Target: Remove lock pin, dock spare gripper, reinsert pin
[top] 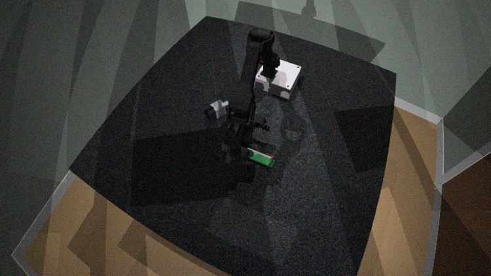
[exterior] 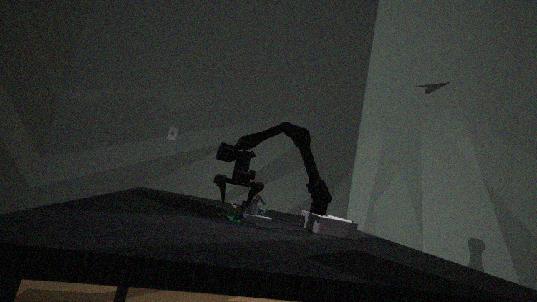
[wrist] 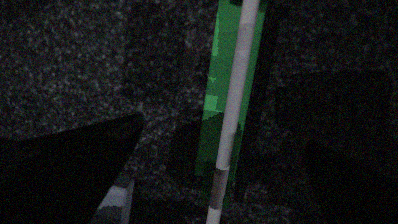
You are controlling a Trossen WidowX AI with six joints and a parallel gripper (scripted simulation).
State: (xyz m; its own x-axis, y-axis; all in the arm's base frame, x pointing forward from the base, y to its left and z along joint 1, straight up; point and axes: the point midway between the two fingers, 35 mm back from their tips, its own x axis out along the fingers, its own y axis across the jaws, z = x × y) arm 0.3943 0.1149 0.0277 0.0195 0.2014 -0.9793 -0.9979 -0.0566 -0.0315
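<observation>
At the centre of the dark table (top: 309, 205) (exterior: 150, 232), the black arm (top: 249, 68) (exterior: 307, 161) reaches out from its white base box (top: 292, 72) (exterior: 338, 226); taking the top view as the clock face, the box lies toward 1 o'clock from the hand (top: 253, 150) (exterior: 235, 204) (wrist: 225, 132).

Hand: fingers wide apart, pointing down, nothing gripped. Wrist view puts them on either side of the pin. Contact with the holder cannot be ruled out.

Pale mount (exterior: 250, 208): just behind the hand in the exterior view, largely hidden from above by the arm. Socket interior not readable.

What I take for the spare gripper (top: 218, 108), grey and black, is on the table toward 10 o'clock, apart from the hand; not docked.

Green holder (top: 262, 160) (exterior: 233, 215) (wrist: 212, 100): toward 5 o'clock. The lock pin (top: 262, 154) (exterior: 236, 207) (wrist: 237, 85), a pale rod with a red end, lies lengthwise along it, out of the socket.

Judgement: pin removal appears done, with the pin parked; docking and locking remain. Next move: rise straight up, keeping the fingers wide so neither drags the rod, then travel toward 10 o'clock for the spare gripper. Risk: a sideways start could roll or skew the pin, spoiling its later pickup.
</observation>
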